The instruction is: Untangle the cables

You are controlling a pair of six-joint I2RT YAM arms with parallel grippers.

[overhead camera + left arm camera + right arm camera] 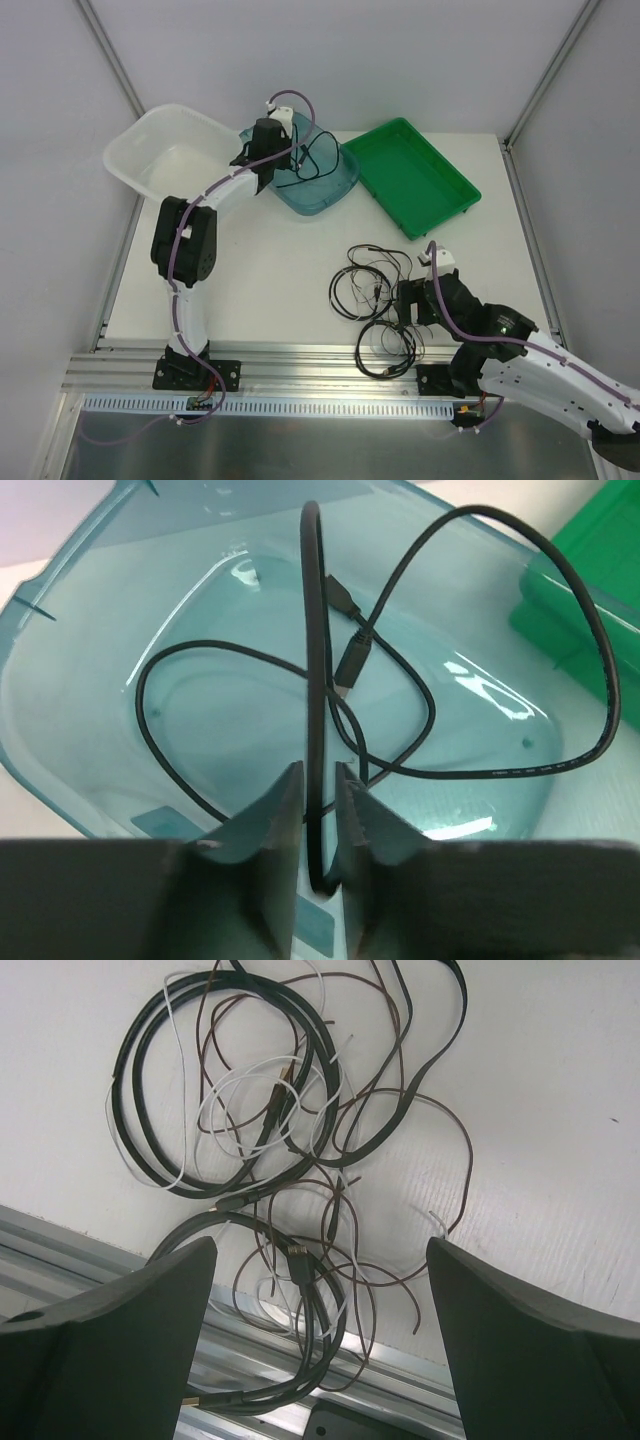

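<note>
My left gripper hangs over the teal tray and is shut on a black cable. In the left wrist view the cable rises straight up from between the nearly closed fingers of the gripper. The rest of it loops down into the tray, with its two small plugs lying there. A tangle of black, dark brown and thin white cables lies on the table near the front edge. My right gripper is wide open just above that tangle, holding nothing.
A green tray stands at the back right and a white tub at the back left. Part of the tangle hangs over the metal rail at the table's front edge.
</note>
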